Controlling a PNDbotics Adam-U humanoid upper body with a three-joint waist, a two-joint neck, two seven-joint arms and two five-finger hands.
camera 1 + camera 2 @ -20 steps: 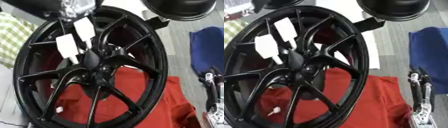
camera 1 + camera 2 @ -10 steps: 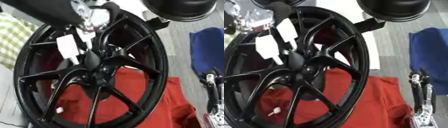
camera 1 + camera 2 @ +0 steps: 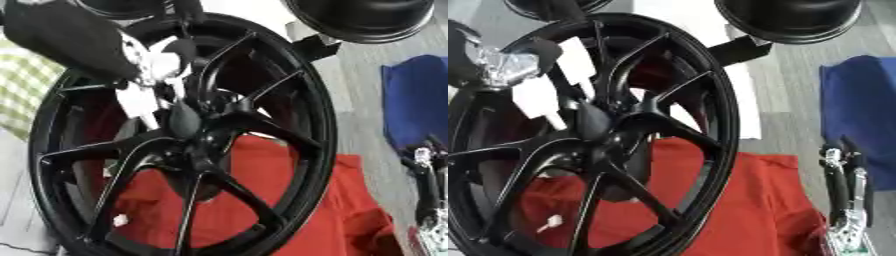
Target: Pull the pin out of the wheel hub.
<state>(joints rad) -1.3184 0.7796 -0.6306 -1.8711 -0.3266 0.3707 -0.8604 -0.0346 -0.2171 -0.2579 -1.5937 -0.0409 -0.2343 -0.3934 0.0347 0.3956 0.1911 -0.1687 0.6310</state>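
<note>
A black spoked wheel (image 3: 311, 125) lies tilted over a red cloth (image 3: 332, 215). Its hub (image 3: 210, 142) sits near the middle, and a dark rounded piece (image 3: 184, 119) sticks up from it, likely the pin. My left arm comes in from the upper left, and its left hand (image 3: 162, 62) hangs over the spokes just above and left of the hub. My right hand (image 3: 843, 185) rests at the lower right, fingers roughly level, holding nothing. White tags (image 3: 535, 97) hang on the spokes beside the left hand.
Another black round wheel part (image 3: 367, 20) stands at the top right. A blue cloth (image 3: 859, 95) lies at the right and a green checked cloth (image 3: 22, 95) at the left. A small white bit (image 3: 120, 220) lies on the red cloth.
My left arm has come down from the upper left over the wheel's spokes toward the hub and now covers part of the white tags. The right hand has stayed put.
</note>
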